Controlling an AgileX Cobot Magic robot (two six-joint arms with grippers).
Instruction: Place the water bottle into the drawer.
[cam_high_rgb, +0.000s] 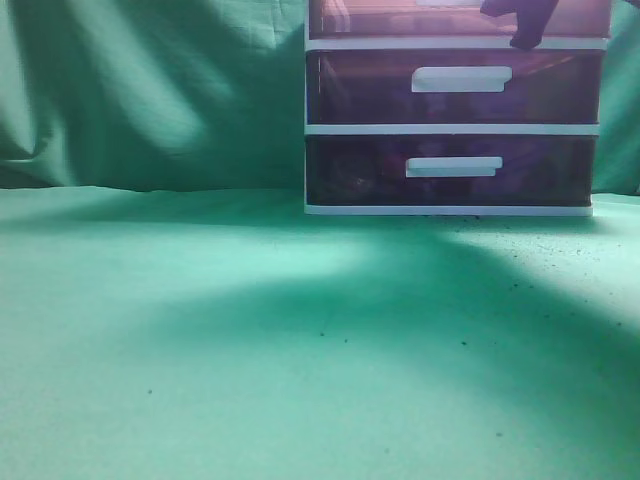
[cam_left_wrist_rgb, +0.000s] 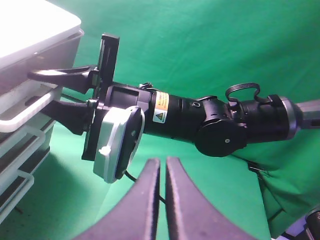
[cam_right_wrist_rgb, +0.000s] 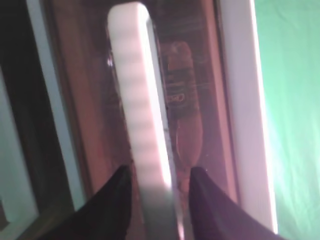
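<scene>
The drawer is the top one of the white-framed unit, cut off by the upper edge of the exterior view. In the right wrist view its maroon front fills the middle of the frame. My right gripper is open, with one finger on each side of the white bar handle. The left wrist view shows the same gripper straddling the handle. My left gripper is shut and empty, held in the air. A long dim shape shows through the drawer front; I cannot tell what it is. No water bottle shows plainly.
Two like drawers sit beneath the top one. The unit stands at the back right of a green cloth table, with a green backdrop behind. The right arm crosses the left wrist view.
</scene>
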